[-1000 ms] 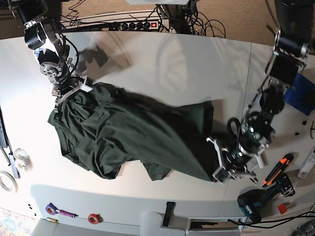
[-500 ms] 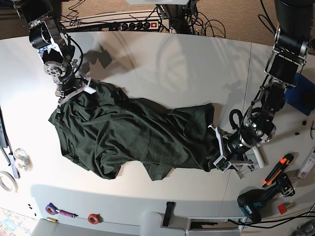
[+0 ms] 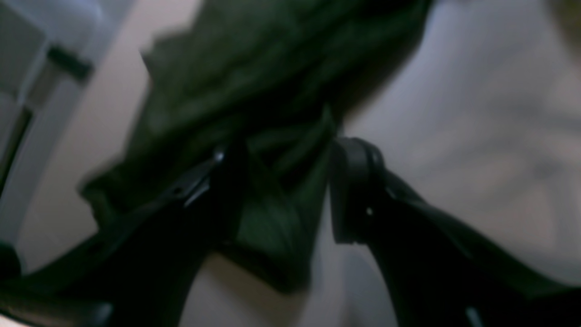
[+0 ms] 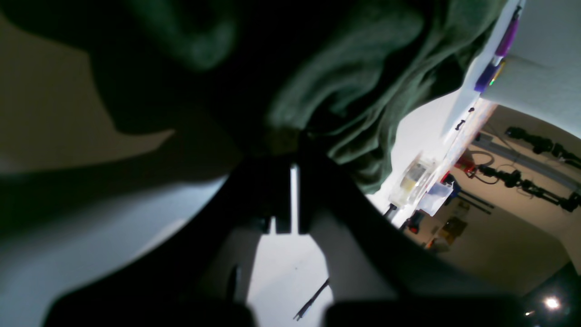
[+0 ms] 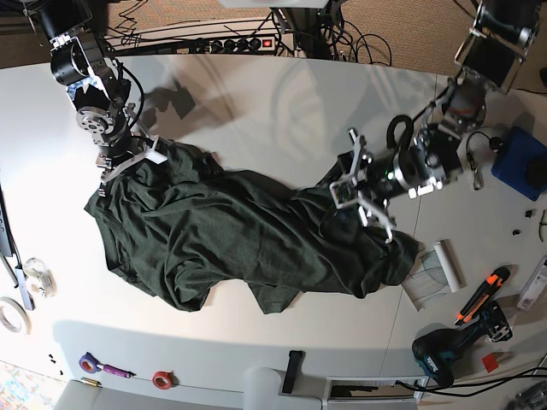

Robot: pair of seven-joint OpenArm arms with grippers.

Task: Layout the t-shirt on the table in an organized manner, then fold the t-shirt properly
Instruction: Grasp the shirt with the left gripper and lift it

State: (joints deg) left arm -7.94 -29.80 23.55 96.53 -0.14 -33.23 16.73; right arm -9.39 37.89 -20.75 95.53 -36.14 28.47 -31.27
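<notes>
**LEFT ARM REPOSITIONED TO THE FAR EDGE OF THE T-SHIRT: LAYOUT STAGE NOT COMPLETE**

**Left of the base view.** The right end effector [image 5: 128, 160] holds the same position as half a second ago. It is closed on a bunched corner of the t-shirt [image 5: 231, 235] at the garment's far-left edge. The right wrist view confirms this: only a narrow slit shows between the fingers, with cloth wadded at their tips.

**Centre.** The t-shirt lies crumpled across the middle of the counter [image 5: 282, 111], with long ridges along its length and one flap pointing toward the near edge. No sleeve or collar outline can be identified. The right-hand end has changed. It was previously gathered against the left arm. It now lies released on the counter and reaches further toward the near-right.

**Right of the base view.** The left end effector [image 5: 359, 184] has left the near-right hem and swung across to the far-right edge of the garment. The left wrist view is blurred. Its jaws stand apart with a fold of cloth between them. A strip of counter shows between the cloth and one finger, so the grip is judged open, not yet clamped.

**Consequence.** This reads as a regrasp. Spreading is unfinished and folding has not begun.
</notes>
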